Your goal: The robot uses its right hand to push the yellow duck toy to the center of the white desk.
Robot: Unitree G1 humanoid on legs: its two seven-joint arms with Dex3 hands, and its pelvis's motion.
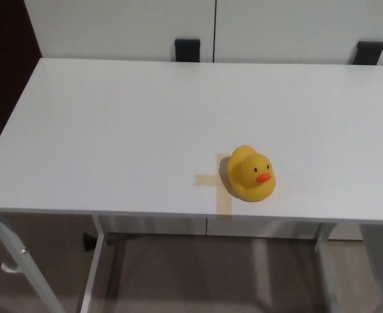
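Yellow duck toy (251,173) sits upright near the front edge of the white desk (113,124), touching a tape cross (216,182). Neither of my 2 hands shows, so their state and the duck's place relative to them I cannot tell; done or pending, unclear.

A single head camera looks steeply down from the near edge of the white desk (113,130). Its far edge meets white cabinets (126,26).

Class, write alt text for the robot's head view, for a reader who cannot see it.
A yellow rubber duck with an orange beak sits near the front edge of a white desk, partly covering the right arm of a tan tape cross. Neither robot hand is in view. Behind the desk are white cabinet panels.
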